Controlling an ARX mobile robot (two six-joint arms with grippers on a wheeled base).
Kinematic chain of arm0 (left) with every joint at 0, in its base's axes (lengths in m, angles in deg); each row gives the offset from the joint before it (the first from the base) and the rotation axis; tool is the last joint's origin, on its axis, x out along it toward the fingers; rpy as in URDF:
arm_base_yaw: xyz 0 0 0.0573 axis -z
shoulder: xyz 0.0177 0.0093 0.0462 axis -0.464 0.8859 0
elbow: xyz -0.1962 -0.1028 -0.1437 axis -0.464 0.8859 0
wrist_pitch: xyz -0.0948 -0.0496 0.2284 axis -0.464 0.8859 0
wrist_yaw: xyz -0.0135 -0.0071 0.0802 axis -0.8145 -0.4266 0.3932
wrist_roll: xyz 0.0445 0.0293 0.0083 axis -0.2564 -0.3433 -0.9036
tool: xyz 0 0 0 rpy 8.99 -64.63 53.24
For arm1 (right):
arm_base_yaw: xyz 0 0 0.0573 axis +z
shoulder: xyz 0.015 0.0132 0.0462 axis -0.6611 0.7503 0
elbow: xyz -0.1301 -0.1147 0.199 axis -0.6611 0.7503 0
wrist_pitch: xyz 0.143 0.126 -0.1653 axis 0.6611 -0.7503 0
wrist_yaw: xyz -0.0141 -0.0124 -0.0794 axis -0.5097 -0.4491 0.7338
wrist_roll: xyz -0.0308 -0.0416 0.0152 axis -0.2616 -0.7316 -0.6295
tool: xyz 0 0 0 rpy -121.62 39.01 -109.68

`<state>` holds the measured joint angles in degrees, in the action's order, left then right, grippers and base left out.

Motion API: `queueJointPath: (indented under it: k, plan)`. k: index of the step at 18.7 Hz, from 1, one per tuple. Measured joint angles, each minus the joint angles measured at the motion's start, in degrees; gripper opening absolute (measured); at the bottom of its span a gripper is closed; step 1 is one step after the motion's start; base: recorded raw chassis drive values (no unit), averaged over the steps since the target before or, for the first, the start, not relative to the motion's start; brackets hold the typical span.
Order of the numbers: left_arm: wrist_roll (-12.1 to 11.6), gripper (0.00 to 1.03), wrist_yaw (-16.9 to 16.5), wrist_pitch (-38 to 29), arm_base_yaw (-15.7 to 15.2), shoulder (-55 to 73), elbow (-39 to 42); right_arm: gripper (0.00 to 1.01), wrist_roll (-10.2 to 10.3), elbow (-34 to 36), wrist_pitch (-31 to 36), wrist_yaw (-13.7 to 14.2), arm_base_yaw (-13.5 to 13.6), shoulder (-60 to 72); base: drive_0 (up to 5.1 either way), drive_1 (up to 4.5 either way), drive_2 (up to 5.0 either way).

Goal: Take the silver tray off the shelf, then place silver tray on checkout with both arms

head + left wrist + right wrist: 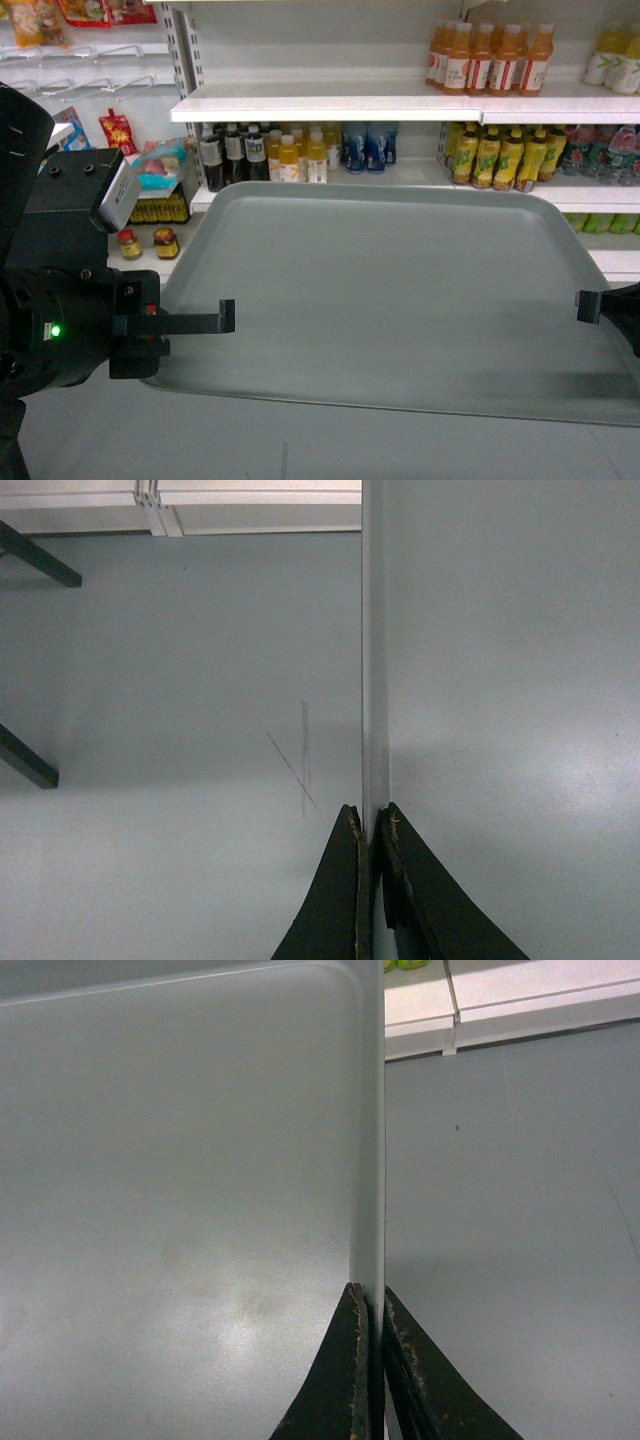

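Between the two grippers, the tray (400, 290) hangs level above the grey floor (180, 680), near the drink shelves (330, 103). Left gripper (368, 825) is clamped on the tray's left rim, and right gripper (371, 1305) is clamped on its right rim. Bottles (490, 60) stand on the far shelves.

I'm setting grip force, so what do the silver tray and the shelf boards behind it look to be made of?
The silver tray: matte grey-green with soft sheen, thin raised rim; coated metal or hard plastic, can't tell which. The shelf: glossy white, likely painted metal, on slotted uprights.
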<state>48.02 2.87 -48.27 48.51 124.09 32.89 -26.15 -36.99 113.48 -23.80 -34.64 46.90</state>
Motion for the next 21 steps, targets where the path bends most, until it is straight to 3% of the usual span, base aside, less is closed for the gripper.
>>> queueJointPath:
  k: [18, 21]
  plan:
    - [0.0, 0.03, 0.0, 0.2, 0.0, 0.0, 0.0, 0.03, 0.0, 0.0, -0.4, 0.0, 0.0, 0.1, 0.0, -4.31, 4.3]
    - [0.0, 0.03, 0.1, 0.1, 0.1, -0.3, 0.1, 0.03, 0.0, 0.1, -0.1, 0.0, 0.0, -0.2, 0.0, 0.0, 0.0]
